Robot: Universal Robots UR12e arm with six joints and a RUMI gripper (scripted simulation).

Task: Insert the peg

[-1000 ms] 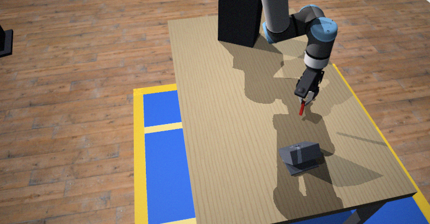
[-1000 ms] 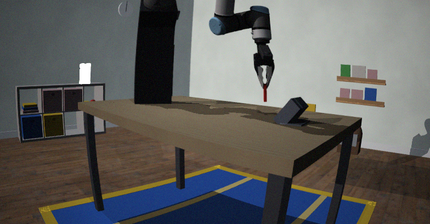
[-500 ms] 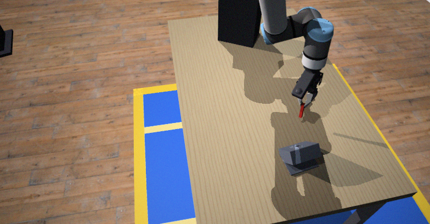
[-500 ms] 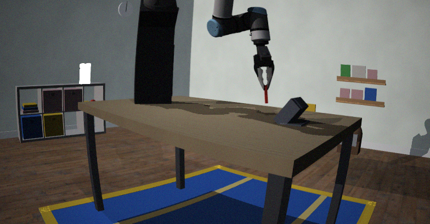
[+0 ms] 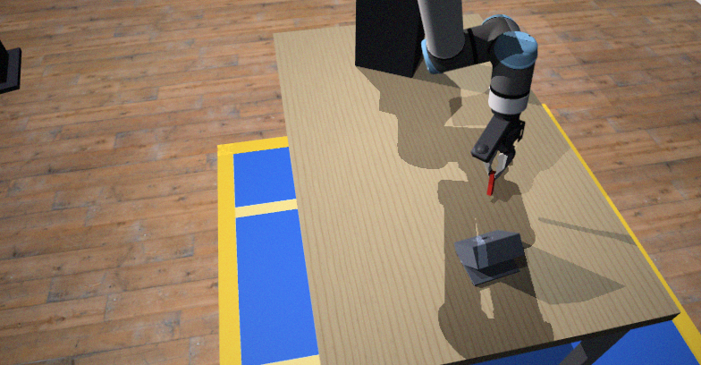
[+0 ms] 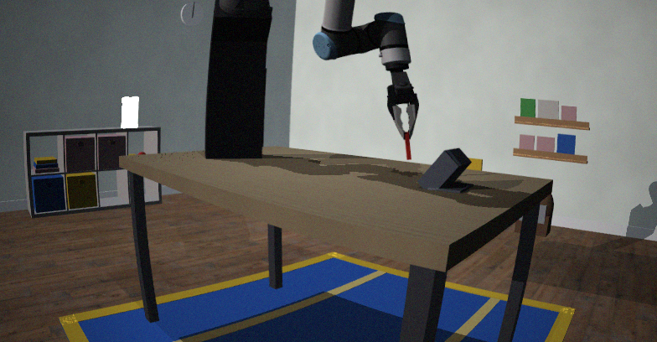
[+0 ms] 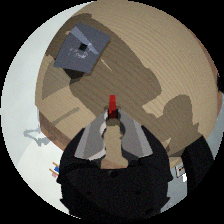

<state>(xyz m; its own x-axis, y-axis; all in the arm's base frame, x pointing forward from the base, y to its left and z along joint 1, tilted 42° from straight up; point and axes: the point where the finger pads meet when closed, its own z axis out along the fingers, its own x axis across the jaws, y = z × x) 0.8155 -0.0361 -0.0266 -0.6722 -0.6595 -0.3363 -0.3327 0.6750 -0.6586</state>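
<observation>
My gripper [image 5: 494, 174] is shut on the top of a thin red peg [image 5: 490, 183]. The peg hangs almost upright below the fingers, well above the table. It also shows in the exterior view [image 6: 407, 147] and in the wrist view [image 7: 113, 104]. The dark grey sloped panel [image 5: 489, 252] stands on its base plate nearer the table's front edge, apart from the peg. Its small square hole [image 7: 81, 48] shows on the sloped face in the wrist view, at the upper left, ahead of the peg. In the exterior view the panel [image 6: 444, 168] stands to the right of the gripper [image 6: 406, 132].
The wooden table [image 5: 442, 205] carries only the panel and the arm's dark base column [image 5: 387, 18] at the back. The table's right edge lies close to the gripper's side. A blue and yellow mat [image 5: 265, 244] lies on the floor below.
</observation>
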